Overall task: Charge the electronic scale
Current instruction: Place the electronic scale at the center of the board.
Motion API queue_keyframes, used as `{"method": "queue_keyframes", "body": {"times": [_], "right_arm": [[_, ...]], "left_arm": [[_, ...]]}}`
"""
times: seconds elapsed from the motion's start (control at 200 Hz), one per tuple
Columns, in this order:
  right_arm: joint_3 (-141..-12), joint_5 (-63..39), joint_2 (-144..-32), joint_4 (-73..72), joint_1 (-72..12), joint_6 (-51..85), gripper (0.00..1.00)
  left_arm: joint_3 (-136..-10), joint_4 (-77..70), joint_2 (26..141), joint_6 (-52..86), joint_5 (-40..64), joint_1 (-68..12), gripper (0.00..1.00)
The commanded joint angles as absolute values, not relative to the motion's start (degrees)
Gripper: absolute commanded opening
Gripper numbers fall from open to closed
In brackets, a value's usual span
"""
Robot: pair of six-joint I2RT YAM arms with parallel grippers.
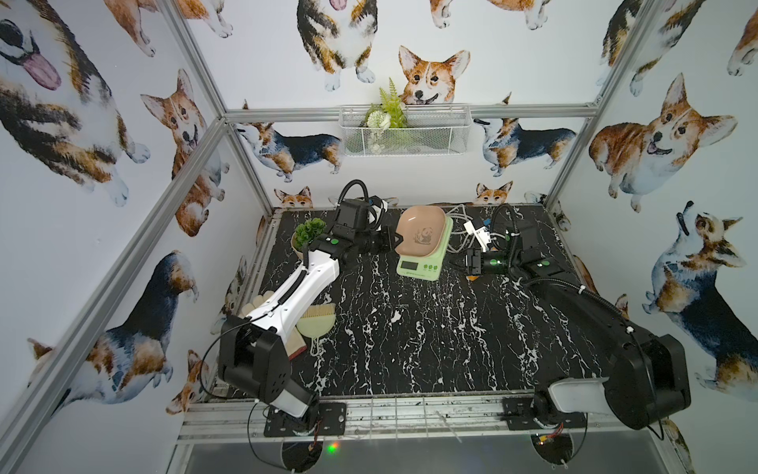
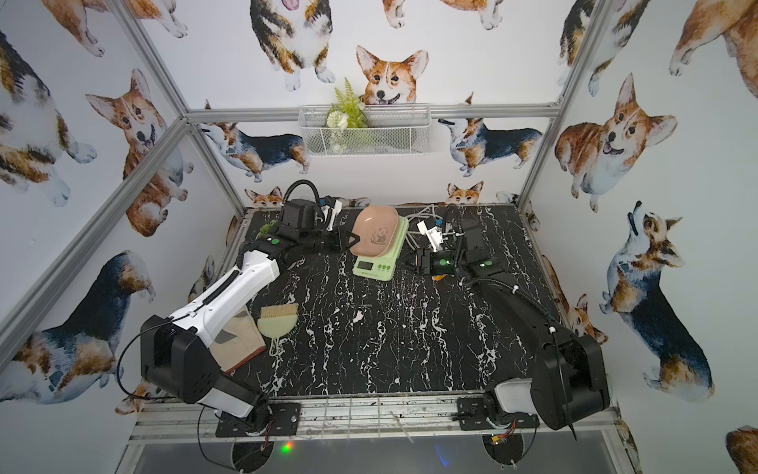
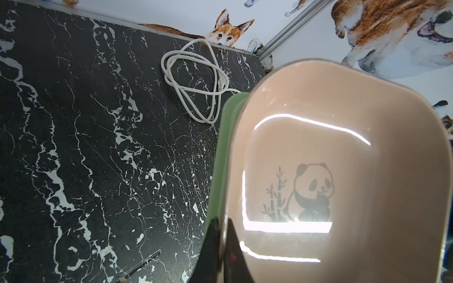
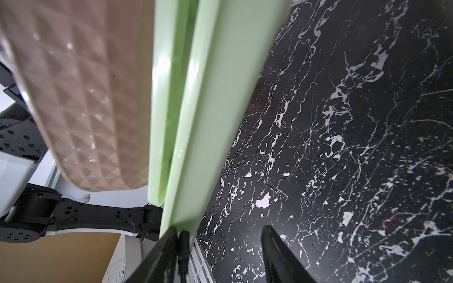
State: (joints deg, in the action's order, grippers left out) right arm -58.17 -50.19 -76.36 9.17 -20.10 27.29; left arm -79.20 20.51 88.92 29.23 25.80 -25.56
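In both top views the electronic scale [image 1: 418,271] [image 2: 374,271] sits mid-table toward the far side. Its long axis runs near to far, with the dark display facing the near edge. The left gripper [image 1: 394,242] clamps it by the left rim of its tilted pinkish tray [image 1: 420,234].

In the left wrist view, the fingers [image 3: 213,245] pinch that rim beside the panda drawing.

In the right wrist view, the right gripper [image 4: 220,247] has its jaws apart, just right of the pale-green body.
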Motion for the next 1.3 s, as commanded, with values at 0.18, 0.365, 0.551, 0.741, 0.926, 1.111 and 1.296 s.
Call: {"method": "queue_keyframes", "body": {"times": [0.18, 0.365, 0.551, 0.741, 0.926, 1.111, 1.296], "right_arm": [[-59.1, -51.1, -74.1, 8.8, -19.3, 25.1, 0.75], [-58.4, -50.8, -72.9, 10.3, -16.9, 24.8, 0.74], [-57.8, -51.0, -72.1, 9.8, -15.9, 25.4, 0.74], [-58.1, -51.5, -71.8, 9.3, -15.1, 26.0, 0.73], [-58.2, -51.4, -71.4, 9.2, -14.3, 26.2, 0.72], [-58.7, -51.2, -71.2, 10.3, -13.4, 26.1, 0.71], [-59.1, -51.2, -71.5, 11.9, -12.7, 25.8, 0.71]], "left_arm": [[-79.6, 22.5, 89.6, 26.4, 24.8, -25.9, 0.00], [-80.1, 23.0, 89.9, 25.9, 24.4, -25.9, 0.00], [-80.2, 22.7, 90.5, 26.0, 24.5, -25.9, 0.00], [-79.9, 22.9, 92.2, 26.3, 21.9, -25.9, 0.00], [-81.5, 24.8, 96.7, 24.6, 16.0, -25.9, 0.00], [-87.4, 28.2, 105.2, 22.7, 10.6, -25.9, 0.00], [-95.8, 32.9, 114.1, 23.0, 3.8, -25.8, 0.00]]}}
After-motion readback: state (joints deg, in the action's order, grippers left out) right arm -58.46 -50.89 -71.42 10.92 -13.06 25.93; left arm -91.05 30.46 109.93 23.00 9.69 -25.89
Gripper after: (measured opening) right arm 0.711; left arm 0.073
